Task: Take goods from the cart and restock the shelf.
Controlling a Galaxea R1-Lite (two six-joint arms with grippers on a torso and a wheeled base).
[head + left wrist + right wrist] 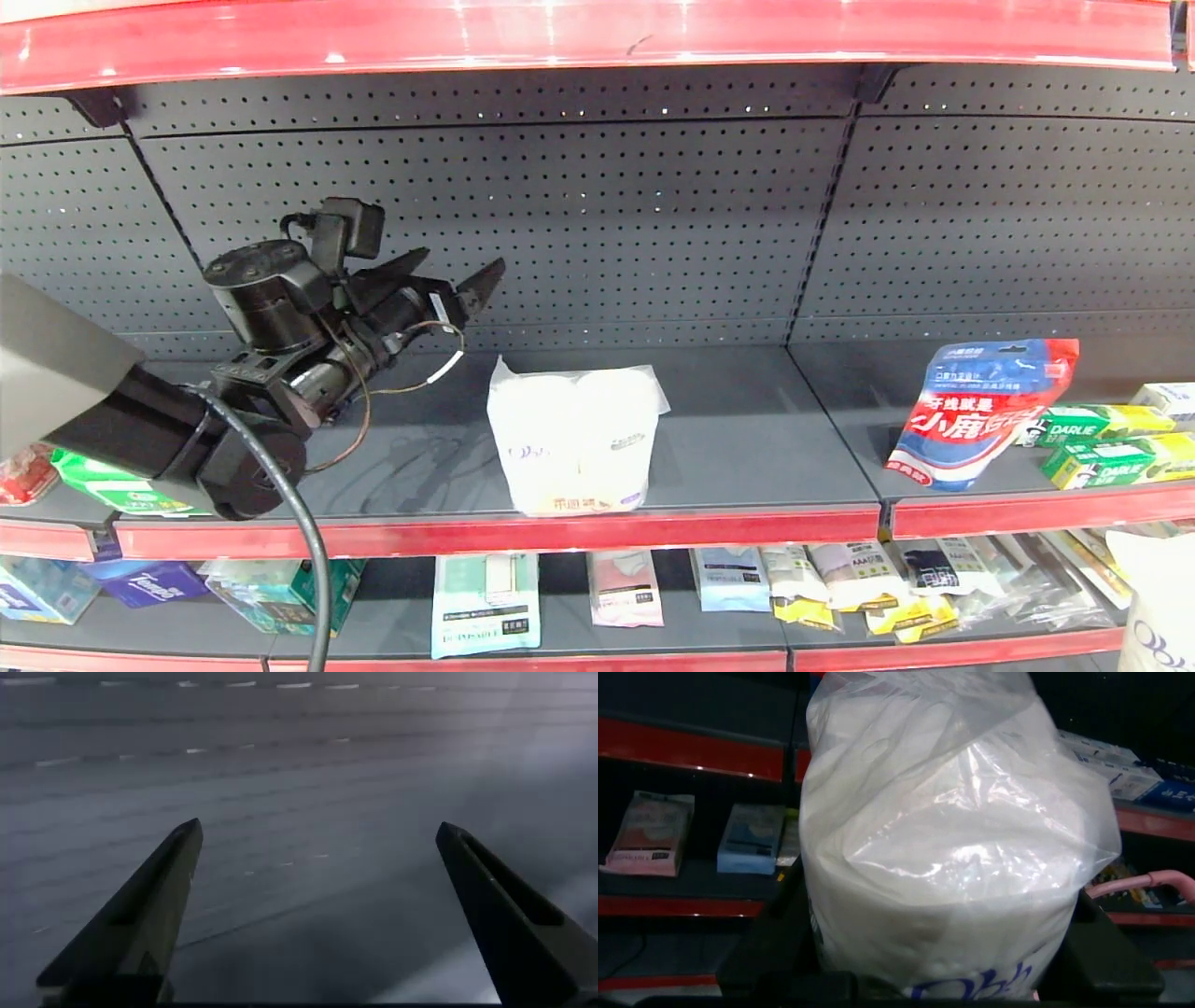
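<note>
My right gripper (938,966) was clamped on a plastic-wrapped white pack (952,831), which sat low at four o'clock from the shelved pack (574,439) in the head view. My left gripper (457,266) hung spread wide and empty at eleven o'clock of that shelved pack. I judged the best spot to be the bare shelf (747,420) at its three o'clock, short of the red-and-blue pouch (980,411). The move wanted height to clear the red lip (560,534), an upright pack, a flat base, and only then a release.
</note>
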